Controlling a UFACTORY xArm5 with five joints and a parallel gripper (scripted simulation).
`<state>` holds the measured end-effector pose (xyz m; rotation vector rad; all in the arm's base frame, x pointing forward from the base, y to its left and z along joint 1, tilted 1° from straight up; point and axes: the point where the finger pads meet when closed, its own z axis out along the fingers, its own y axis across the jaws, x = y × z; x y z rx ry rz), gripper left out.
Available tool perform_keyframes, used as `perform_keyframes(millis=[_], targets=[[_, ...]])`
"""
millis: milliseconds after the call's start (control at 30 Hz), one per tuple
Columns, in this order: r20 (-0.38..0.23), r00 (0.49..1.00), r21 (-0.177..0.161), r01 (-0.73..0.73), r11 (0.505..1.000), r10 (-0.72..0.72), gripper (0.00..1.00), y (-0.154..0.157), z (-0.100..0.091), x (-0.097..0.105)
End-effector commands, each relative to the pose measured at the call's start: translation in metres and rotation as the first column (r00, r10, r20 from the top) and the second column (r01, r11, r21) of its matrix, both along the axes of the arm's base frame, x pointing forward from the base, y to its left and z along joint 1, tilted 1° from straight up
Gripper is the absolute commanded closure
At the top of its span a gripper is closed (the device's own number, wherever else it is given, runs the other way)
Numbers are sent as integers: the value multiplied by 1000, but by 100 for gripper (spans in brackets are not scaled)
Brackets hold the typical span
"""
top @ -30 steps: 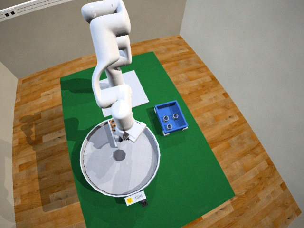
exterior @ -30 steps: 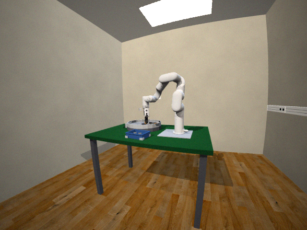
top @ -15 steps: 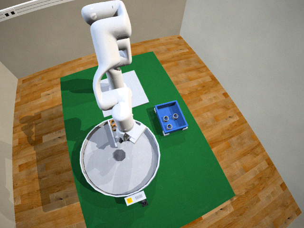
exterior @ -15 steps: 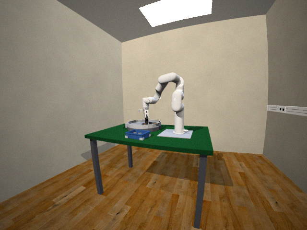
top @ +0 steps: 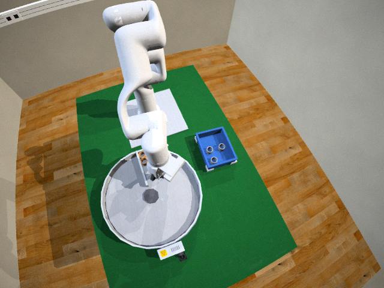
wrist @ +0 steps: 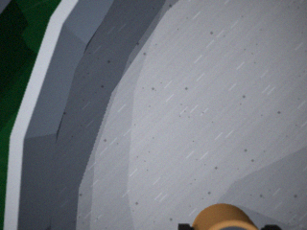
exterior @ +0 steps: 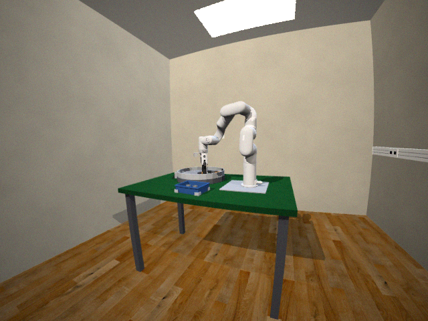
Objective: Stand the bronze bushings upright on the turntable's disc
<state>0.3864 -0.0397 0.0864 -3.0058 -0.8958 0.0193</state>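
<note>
White arm [top: 139, 77] reaches from its grey base plate [top: 176, 117] over the turntable [top: 198, 198] on the green table [top: 248, 216]. Gripper [top: 157, 174] hangs over the disc [top: 161, 219], on the arm side of the dark hub [top: 150, 195], pointing down. Fingers are closed on a bronze bushing [wrist: 224, 217]; wrist view shows its rounded bronze top at the bottom edge between two dark finger tips, grey disc surface beyond it. Whether the held bushing touches the disc cannot be told; in the exterior view the gripper [exterior: 204, 168] sits low inside the turntable rim [exterior: 193, 178].

Two more bronze bushings [top: 143, 157] show on the disc near the rim by the arm, close together, just left of the wrist in the top view, partly hidden by it. Open ends look up, so they seem upright.

Blue crate [top: 229, 139] sits on the table to the right of the turntable in the top view, apart from it. Three steel bushings [top: 209, 150] stand inside it, open ends up, none touching. No bronze visible in the crate.

A white label plate [top: 171, 250] with a yellow sticker lies at the turntable's near edge.
</note>
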Motion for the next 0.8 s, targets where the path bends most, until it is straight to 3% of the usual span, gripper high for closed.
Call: perform_keyframes(millis=[0, 767], targets=[[3, 1000, 0, 0, 1000, 0, 100, 0, 1, 1], [3, 1000, 0, 0, 1000, 0, 100, 0, -5, 1]])
